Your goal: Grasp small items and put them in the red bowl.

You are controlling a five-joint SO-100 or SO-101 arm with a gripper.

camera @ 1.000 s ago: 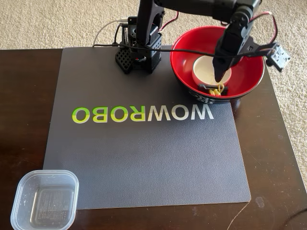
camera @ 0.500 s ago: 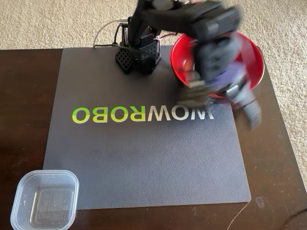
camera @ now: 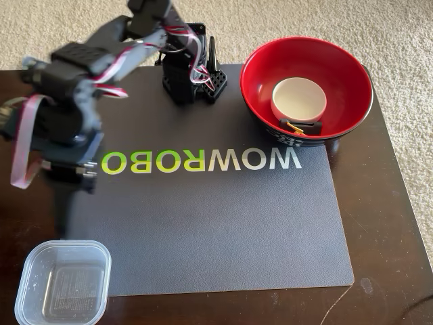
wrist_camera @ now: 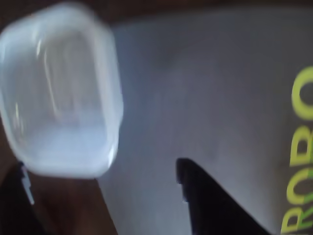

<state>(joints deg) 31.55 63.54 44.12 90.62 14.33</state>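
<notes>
The red bowl [camera: 308, 51] stands at the back right in the fixed view. Inside it rest a small white dish [camera: 298, 97], a black bone-shaped piece [camera: 310, 126] and yellow paper clips [camera: 293, 126]. A clear square container [camera: 64, 281] sits empty at the front left corner, partly on the mat. My gripper [camera: 64, 220], motion-blurred, hangs just above and behind that container. In the wrist view the container [wrist_camera: 58, 98] fills the upper left, and my gripper [wrist_camera: 100, 169] is open, its two dark fingers wide apart with nothing between them.
A grey mat [camera: 210, 217] with WOWROBO lettering covers most of the dark wooden table [camera: 385, 223]. The arm's black base [camera: 193, 78] stands at the mat's back edge. Beige carpet [camera: 61, 27] lies beyond the table.
The arm has swung from above the red bowl across the mat to the left front, ending over the clear container. The bowl's white dish stays in place, but the black piece and yellow clips have shifted.
</notes>
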